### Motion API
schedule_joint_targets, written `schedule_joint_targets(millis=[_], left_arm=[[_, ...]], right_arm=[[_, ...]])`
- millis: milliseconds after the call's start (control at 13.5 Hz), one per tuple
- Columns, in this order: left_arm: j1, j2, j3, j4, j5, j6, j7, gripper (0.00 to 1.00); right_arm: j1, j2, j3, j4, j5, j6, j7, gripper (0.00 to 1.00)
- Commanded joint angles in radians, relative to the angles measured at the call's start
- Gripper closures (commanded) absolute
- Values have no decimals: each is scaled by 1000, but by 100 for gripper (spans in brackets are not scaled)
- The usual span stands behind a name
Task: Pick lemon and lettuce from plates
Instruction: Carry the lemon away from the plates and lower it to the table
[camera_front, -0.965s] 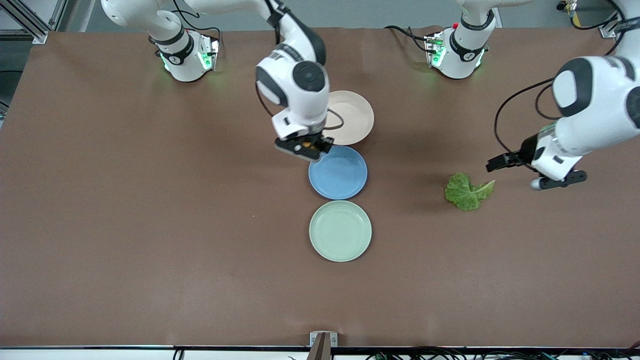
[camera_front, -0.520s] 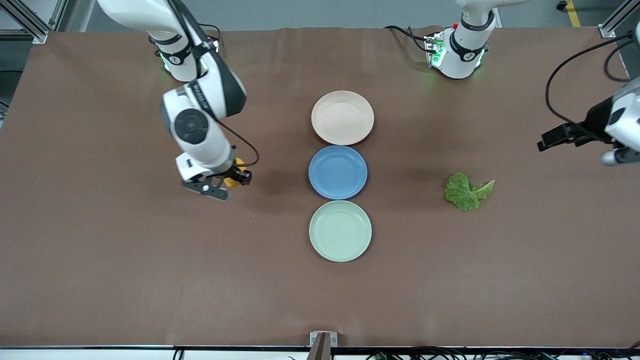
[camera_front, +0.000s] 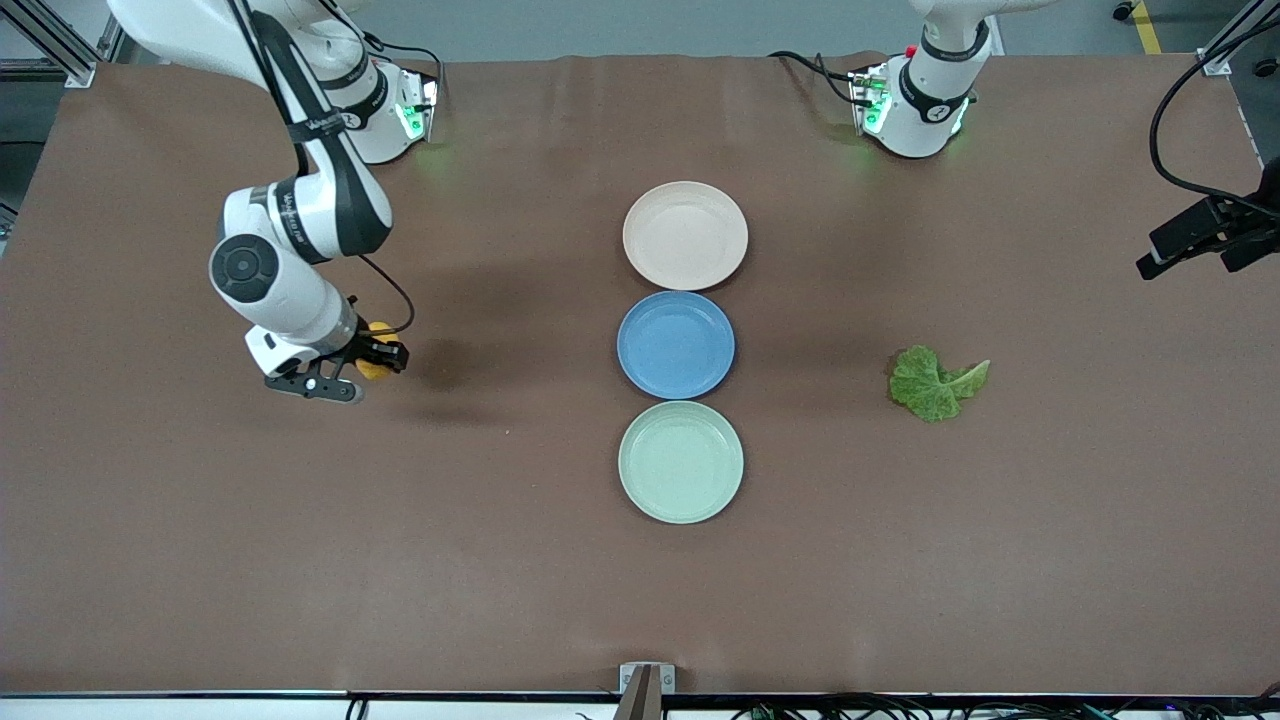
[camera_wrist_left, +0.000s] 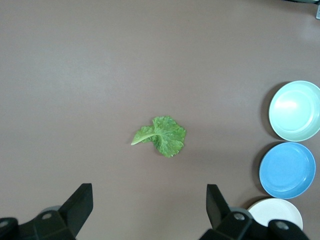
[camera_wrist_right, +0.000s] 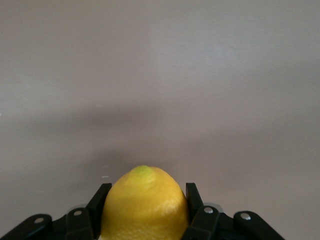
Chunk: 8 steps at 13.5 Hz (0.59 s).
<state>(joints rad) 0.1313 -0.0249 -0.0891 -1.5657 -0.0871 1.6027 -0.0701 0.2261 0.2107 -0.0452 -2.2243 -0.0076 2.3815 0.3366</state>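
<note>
My right gripper (camera_front: 365, 362) is shut on the yellow lemon (camera_front: 377, 353) and holds it over bare table toward the right arm's end; the right wrist view shows the lemon (camera_wrist_right: 144, 205) clamped between both fingers. The green lettuce (camera_front: 935, 382) lies flat on the table toward the left arm's end; it also shows in the left wrist view (camera_wrist_left: 161, 136). My left gripper (camera_wrist_left: 149, 205) is open and empty, high over the table at that end. The beige-pink plate (camera_front: 685, 235) and the mint green plate (camera_front: 680, 462) are both empty.
A blue plate (camera_front: 676, 344) sits between the two task plates in a row at the table's middle. The arm bases (camera_front: 915, 95) stand along the table edge farthest from the front camera.
My right gripper carried the lemon from over the blue plate's edge toward the right arm's end of the table. My left gripper drew away from the lettuce toward the table's end and rose.
</note>
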Motion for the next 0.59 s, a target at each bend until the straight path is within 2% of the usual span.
schedule_joint_targets(millis=[0,223,520], left_arm=[[-1,22,-24,55,21,-33,-7,0],[1,25,-24,55,21,-33,-7,0],[4,40,-24,56,21,-33,-5,0]], right_arm=[[-88,-44,24,-90,0,86,-115,98],[-132,10,25,-127,0,214,-203,98],[-165,50,25,-130,0,240,-269,98]])
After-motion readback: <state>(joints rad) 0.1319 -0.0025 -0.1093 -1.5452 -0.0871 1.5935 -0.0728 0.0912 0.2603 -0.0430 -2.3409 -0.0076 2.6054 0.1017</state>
